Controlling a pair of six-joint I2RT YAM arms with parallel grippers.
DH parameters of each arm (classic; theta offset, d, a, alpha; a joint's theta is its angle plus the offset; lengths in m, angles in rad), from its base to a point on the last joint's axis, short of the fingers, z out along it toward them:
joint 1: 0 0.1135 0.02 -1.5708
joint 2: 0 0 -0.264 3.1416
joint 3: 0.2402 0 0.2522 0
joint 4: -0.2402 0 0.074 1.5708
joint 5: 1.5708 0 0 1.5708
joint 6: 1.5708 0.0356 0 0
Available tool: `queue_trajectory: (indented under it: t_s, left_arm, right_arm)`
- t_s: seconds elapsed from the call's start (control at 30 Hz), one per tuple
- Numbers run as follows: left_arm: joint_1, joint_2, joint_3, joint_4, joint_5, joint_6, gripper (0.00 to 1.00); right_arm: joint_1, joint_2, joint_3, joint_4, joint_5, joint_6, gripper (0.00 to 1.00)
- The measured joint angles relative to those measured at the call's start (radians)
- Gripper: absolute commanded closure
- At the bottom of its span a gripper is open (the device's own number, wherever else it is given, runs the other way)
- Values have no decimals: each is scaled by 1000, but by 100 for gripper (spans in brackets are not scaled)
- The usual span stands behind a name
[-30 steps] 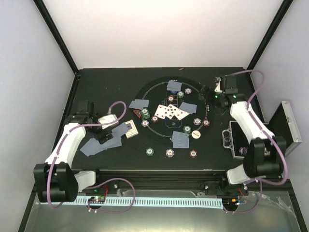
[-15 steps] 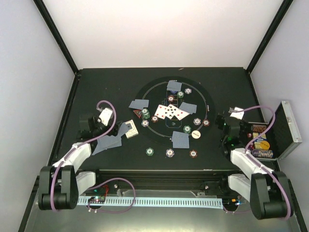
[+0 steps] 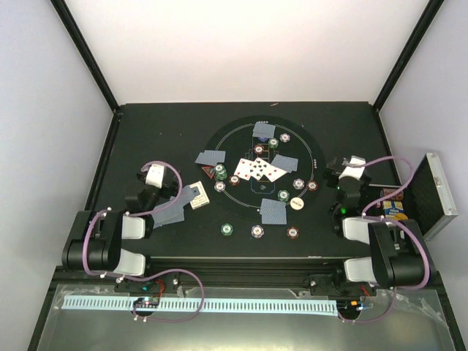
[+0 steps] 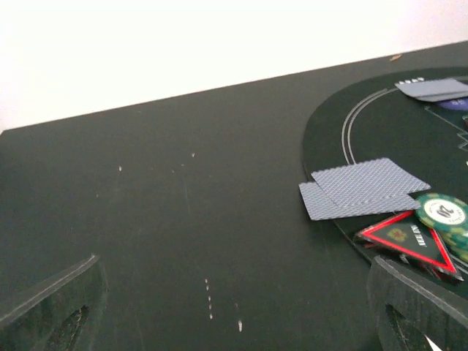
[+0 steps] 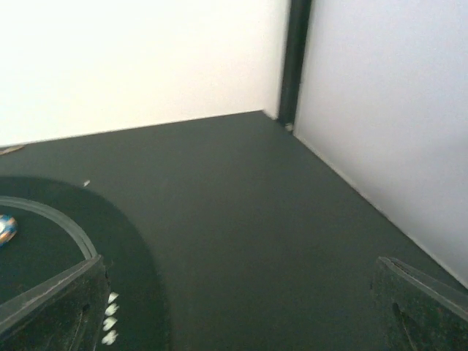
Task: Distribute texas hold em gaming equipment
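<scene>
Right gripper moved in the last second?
Yes. The right gripper pulled back toward its base, from the round mat's far-right edge to level with its middle.

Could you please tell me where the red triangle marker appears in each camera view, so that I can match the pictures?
Top external: the red triangle marker lies at the left rim of the round mat, beside a green chip.
Left wrist: lower right, just below two face-down cards.
Right wrist: not in it.
Shared landmark: the round mat, also seen by the left wrist and right wrist.

Arms [image 3: 102,241] folded low; L gripper [image 4: 234,292] & R gripper [image 5: 241,292] jaws spread wide, empty.
</scene>
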Motion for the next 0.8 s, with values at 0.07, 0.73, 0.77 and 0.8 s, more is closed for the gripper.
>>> queue_trajectory:
  t_s: [0.07, 0.73, 0.77, 0.8]
  left_arm:
    - [-7, 17, 19, -29, -34, -12, 1]
    - [-17, 1, 102, -117, -130, -40, 1]
    - [-17, 1, 102, -118, -130, -40, 1]
    - [-17, 1, 102, -119, -131, -40, 1]
  right_arm:
    - [-7, 48, 6, 43, -72, -27, 0]
    - [-43, 94, 11, 92, -238, -54, 0]
    - [-43, 94, 11, 91, -239, -54, 0]
    - [-43, 94, 12, 90, -240, -54, 0]
